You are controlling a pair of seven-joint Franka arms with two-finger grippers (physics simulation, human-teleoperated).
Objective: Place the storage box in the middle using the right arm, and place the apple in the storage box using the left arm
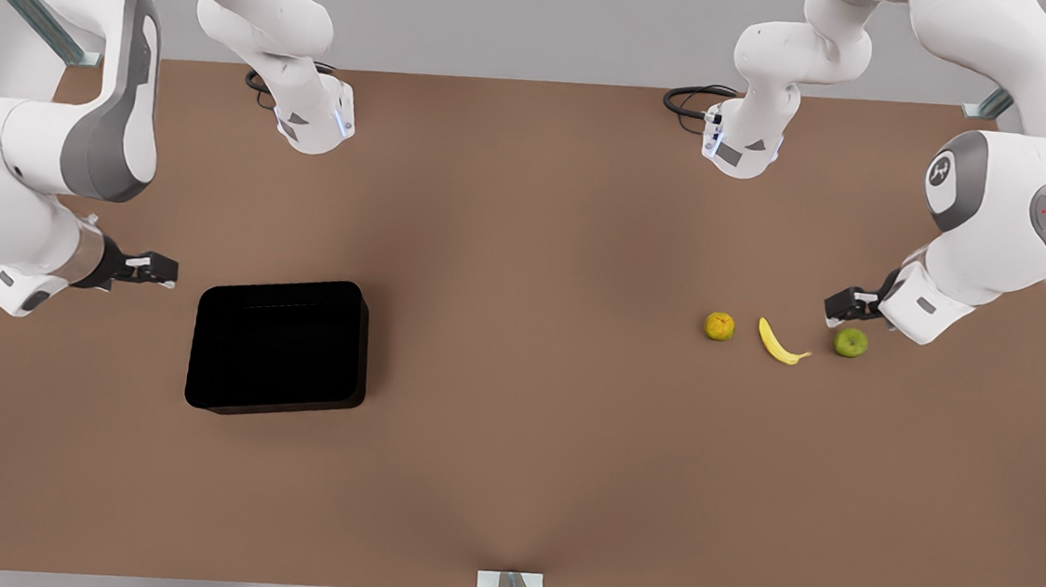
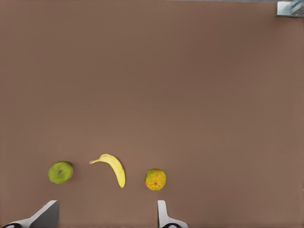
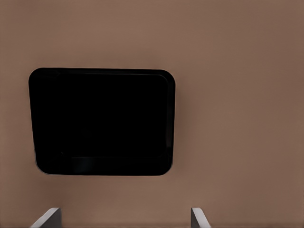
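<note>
Storage box [image 1: 278,346] sat nearest the front camera, flat on the brown worktop [image 1: 508,479], well toward the front view's left and not in the middle. Nothing visible inside it, though the glossy black interior made that hard to confirm.

Right gripper [image 1: 161,269] hung just off the box's left edge in the front view, above the worktop and apart from the box. In the right wrist view its two white fingertips [image 3: 47,218] stood wide apart, wider than the gap needed for a box wall, with the storage box [image 3: 102,121] lying beyond them; jaws were open and held nothing.

Left gripper [image 1: 837,311] hovered on the front view's right, just beside the apple [image 1: 851,342] and slightly toward the far edge from it; contact probably none, but the angle was poor. In the left wrist view the fingertips [image 2: 164,216] were spread wide, jaws open and empty, with the apple [image 2: 61,172] resting on the worktop just ahead of one tip.

Banana [image 1: 779,343] lay between the apple and the orange fruit [image 1: 719,326], the three in a row, none touching.
</note>
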